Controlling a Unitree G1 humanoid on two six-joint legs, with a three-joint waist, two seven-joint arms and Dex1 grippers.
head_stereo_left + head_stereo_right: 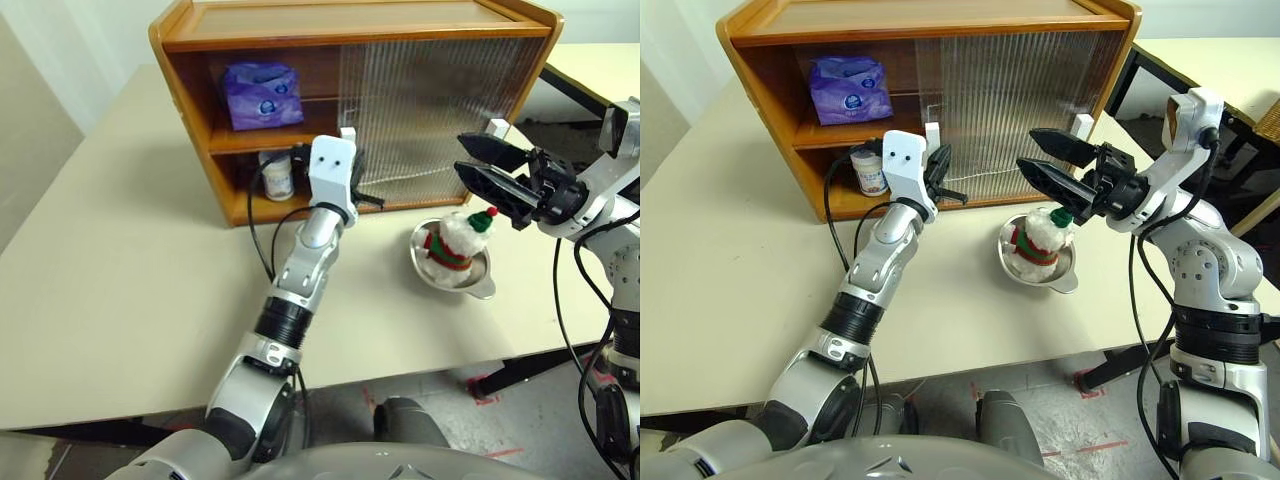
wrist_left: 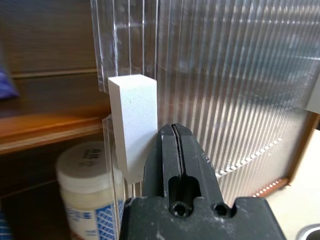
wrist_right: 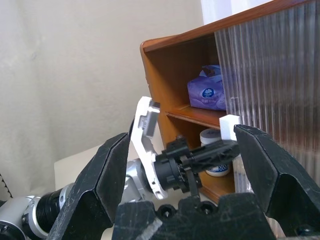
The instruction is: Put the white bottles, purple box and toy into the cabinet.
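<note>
Up front, ribbed translucent door (image 2: 235, 90), blocky white handle (image 2: 134, 120), squat white bottle (image 2: 85, 190).

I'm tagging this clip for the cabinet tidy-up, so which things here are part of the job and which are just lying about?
Part of the job:
- purple box, on the cabinet shelf
- white bottle, on the cabinet floor
- toy, on the table outside
- white handle, beside the shut left hand
- open right hand

Just lying about:
- metal bowl under the toy
- table
</note>
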